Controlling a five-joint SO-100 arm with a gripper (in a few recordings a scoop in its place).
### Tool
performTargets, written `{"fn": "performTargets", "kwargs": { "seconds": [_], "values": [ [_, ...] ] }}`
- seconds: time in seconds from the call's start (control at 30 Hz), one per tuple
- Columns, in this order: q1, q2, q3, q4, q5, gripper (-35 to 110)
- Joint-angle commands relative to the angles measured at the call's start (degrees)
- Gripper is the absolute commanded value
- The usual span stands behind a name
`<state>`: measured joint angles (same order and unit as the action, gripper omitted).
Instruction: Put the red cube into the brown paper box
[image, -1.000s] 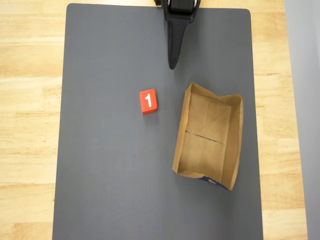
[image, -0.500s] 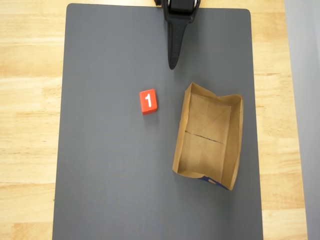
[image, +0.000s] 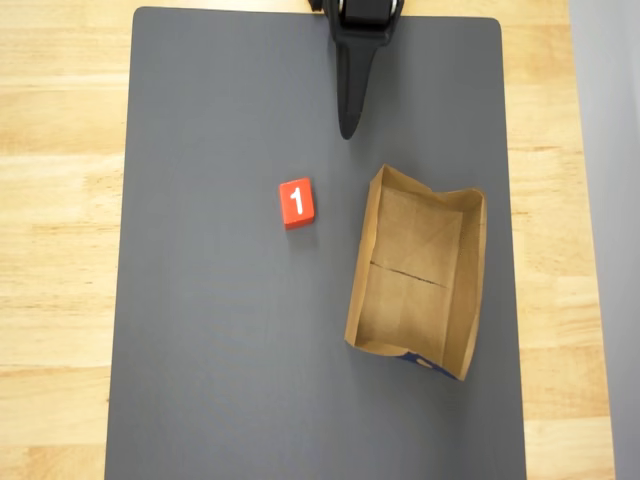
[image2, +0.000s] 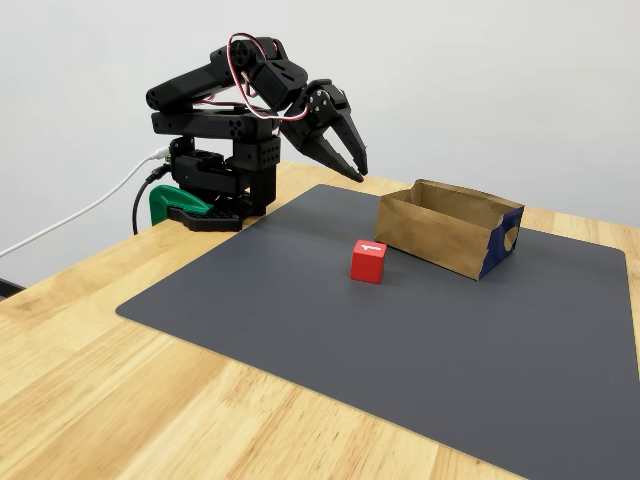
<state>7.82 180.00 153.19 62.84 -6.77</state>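
Observation:
The red cube (image: 297, 203) with a white 1 on top lies on the dark grey mat, left of the brown paper box (image: 410, 270) in the overhead view. The box is open-topped, with nothing inside, creased walls and a blue mark at its near end. In the fixed view the cube (image2: 368, 262) sits just in front and left of the box (image2: 440, 235). My black gripper (image: 347, 130) hangs at the mat's far edge, above and apart from both, pointing down toward the mat. Its fingers meet at the tips (image2: 360, 173), so it is shut with nothing held.
The grey mat (image: 220, 350) covers most of a light wooden table (image: 60, 200). The arm's base (image2: 215, 170) with a green clamp (image2: 175, 205) and white cable stands at the table's far left corner in the fixed view.

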Motion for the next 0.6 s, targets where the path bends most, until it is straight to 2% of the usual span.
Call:
{"fn": "performTargets", "kwargs": {
  "seconds": [0.0,0.1,0.57],
  "values": [
    [1.0,-2.8,-1.5,1.1,-1.4,7],
    [2.0,-7.3,-3.8,1.8,-1.1,16],
    [9.8,-38.3,-28.3,10.4,-2.7,22]
  ]
}}
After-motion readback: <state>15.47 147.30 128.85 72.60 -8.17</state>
